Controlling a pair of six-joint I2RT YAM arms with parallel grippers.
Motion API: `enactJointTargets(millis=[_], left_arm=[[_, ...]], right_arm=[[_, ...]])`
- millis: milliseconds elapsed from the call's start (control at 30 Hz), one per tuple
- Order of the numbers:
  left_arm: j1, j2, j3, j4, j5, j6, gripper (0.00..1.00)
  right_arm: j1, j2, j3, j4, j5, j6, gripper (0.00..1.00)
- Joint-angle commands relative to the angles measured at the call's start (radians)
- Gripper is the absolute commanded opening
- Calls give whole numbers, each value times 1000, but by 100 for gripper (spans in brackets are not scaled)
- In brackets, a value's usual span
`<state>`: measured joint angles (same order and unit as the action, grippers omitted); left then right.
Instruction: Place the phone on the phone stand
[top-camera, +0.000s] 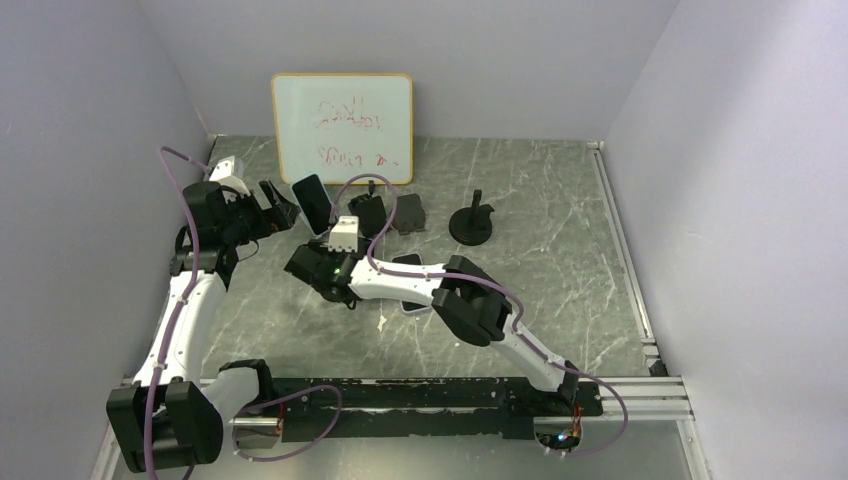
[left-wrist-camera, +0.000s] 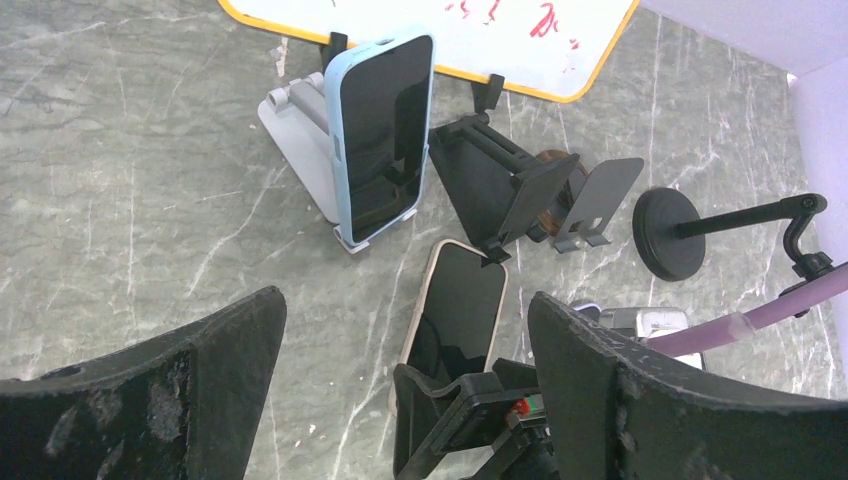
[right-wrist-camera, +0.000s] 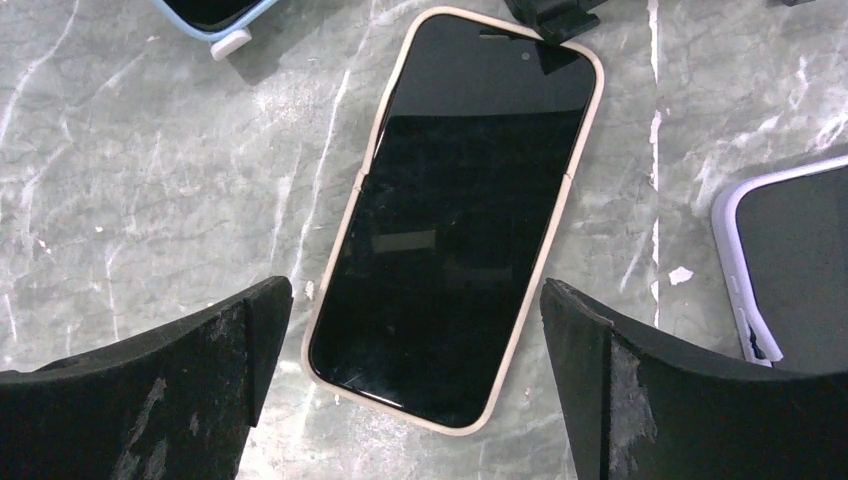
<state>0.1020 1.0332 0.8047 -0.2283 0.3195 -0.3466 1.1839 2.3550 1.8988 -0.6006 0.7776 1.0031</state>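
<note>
A phone in a beige case (right-wrist-camera: 455, 215) lies flat and screen up on the marble table. My right gripper (right-wrist-camera: 415, 295) hovers open over its near end, one finger on either side, touching nothing. In the left wrist view the same beige phone (left-wrist-camera: 455, 315) lies just in front of a black folding phone stand (left-wrist-camera: 500, 185), its top edge at the stand's foot. A phone in a blue case (left-wrist-camera: 380, 135) leans on a grey stand (left-wrist-camera: 300, 140). My left gripper (left-wrist-camera: 405, 320) is open and empty, raised left of these stands (top-camera: 283, 207).
A second black stand (left-wrist-camera: 595, 200) and a round-base stand with an arm (left-wrist-camera: 680, 235) sit to the right. A lilac-cased phone (right-wrist-camera: 790, 270) lies right of the beige one. A whiteboard (top-camera: 342, 125) leans on the back wall. A rail (top-camera: 625, 250) edges the table's right side.
</note>
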Motion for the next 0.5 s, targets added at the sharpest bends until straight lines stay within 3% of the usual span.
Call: enactJointTargets(millis=[0,167,467], left_arm=[[-4,-15,8,28,24,12,95],[-7,-16,11,21,10,15,96],[-11,-17,-2,25,6,23,96]], right_arm=[[0,11,4,50,34,6,100],[-1,96,133,-91,54,39,100],[0,126,130,-132,52,60,100]])
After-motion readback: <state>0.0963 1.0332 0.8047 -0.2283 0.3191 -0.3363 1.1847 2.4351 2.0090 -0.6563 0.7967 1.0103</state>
